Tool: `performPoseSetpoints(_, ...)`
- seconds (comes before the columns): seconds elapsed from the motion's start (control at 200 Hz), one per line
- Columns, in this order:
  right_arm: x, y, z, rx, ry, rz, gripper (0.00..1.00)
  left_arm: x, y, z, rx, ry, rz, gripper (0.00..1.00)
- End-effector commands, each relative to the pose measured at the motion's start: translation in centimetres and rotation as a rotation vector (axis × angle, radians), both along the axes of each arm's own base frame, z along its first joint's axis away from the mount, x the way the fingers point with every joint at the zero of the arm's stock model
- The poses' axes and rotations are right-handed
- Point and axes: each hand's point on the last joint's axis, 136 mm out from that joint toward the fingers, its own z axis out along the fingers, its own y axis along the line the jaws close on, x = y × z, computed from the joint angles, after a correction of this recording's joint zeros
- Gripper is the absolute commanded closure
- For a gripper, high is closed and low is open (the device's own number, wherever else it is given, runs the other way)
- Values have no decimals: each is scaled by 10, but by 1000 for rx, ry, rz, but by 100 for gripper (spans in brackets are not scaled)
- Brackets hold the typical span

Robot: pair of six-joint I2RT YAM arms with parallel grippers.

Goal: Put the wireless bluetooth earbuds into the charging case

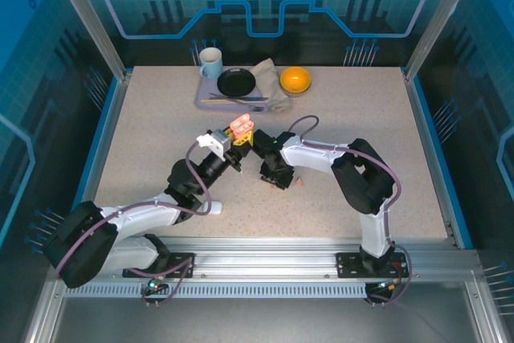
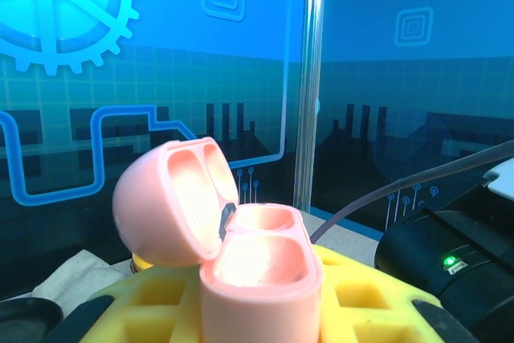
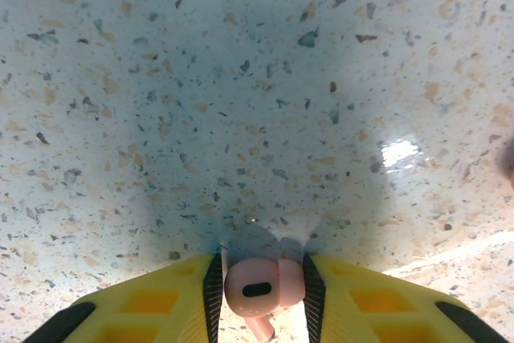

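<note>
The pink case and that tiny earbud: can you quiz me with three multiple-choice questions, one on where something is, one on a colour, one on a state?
1. Where is the pink earbud?
A) between the fingers of the right gripper
B) inside the case
C) in a person's hand

2. What colour is the charging case?
A) white
B) blue
C) salmon pink

3. How does the case's lid stand?
A) shut
B) swung open
C) taken off

Answers:
1 A: the yellow fingers close in on it from both sides in the right wrist view.
2 C: its shell shows pink in the left wrist view.
3 B: the lid tilts back on its hinge, so the hollows inside show.
</note>
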Motion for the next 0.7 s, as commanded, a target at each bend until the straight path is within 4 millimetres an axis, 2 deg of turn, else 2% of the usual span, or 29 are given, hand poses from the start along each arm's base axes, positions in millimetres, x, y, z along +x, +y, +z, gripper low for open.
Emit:
performPoseSetpoints(0.0,5,-6,-9,-31,7,-3,68,-1,0,22,-48,-39,-16,100)
performPoseSetpoints(0.315,10,-9,2,-33,-42,26,73,-1,-1,23,-46,-34,-21,100)
performPoseSetpoints(0.695,24,-32,50,-65,-247,100,73,-3,2,26,-37,-29,-16,100)
